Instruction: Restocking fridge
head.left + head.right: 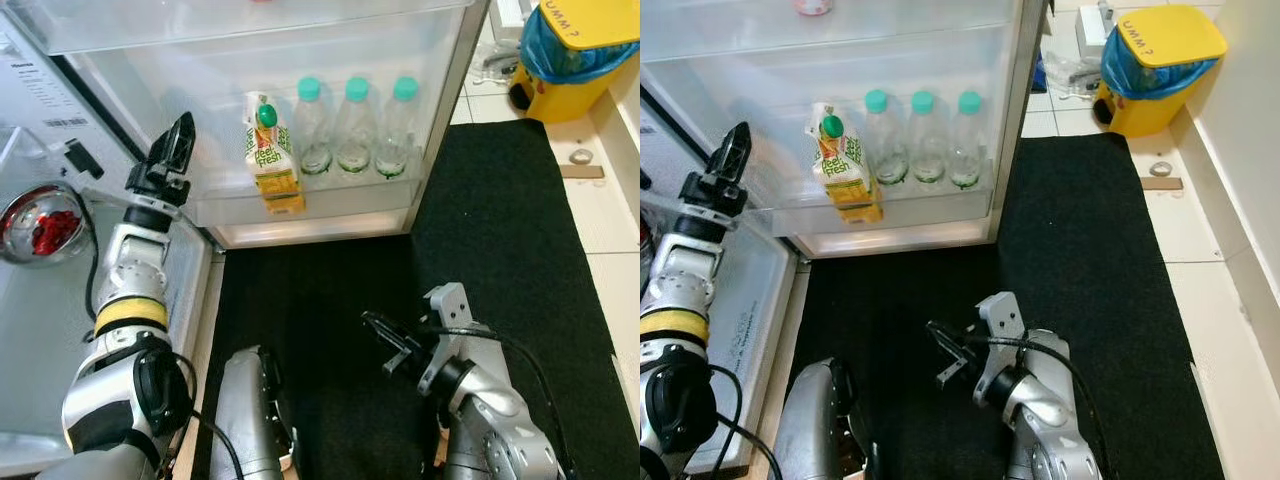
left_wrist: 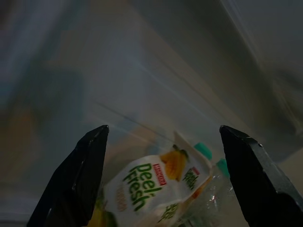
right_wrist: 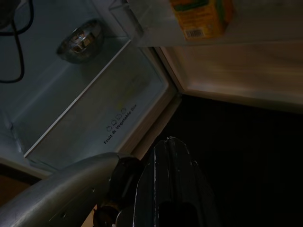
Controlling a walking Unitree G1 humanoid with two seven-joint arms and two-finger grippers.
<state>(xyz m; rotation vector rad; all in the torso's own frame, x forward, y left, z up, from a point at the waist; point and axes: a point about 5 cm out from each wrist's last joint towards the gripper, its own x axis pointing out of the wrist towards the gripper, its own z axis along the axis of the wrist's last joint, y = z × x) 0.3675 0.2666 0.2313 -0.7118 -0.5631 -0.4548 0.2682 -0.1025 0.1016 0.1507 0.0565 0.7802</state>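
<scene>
Left gripper (image 1: 178,140) raised beside the open fridge door shelf (image 1: 300,205), fingers spread and empty.

The juice carton (image 1: 270,155) stands in that shelf, just left of three water bottles (image 1: 353,130). Right gripper (image 1: 385,340) hangs low over the black mat (image 1: 500,230), apparently closed. A steel bowl (image 1: 40,222) sits inside the fridge.

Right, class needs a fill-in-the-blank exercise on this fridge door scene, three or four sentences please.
1. Beside the juice carton on the door shelf stand ____ water bottles.
2. The bottle caps are ____ in colour.
3. The left tool is raised beside the shelf with its fingers ____.
4. The steel bowl inside the fridge holds something ____.

Missing words: three; teal; open; red
</scene>
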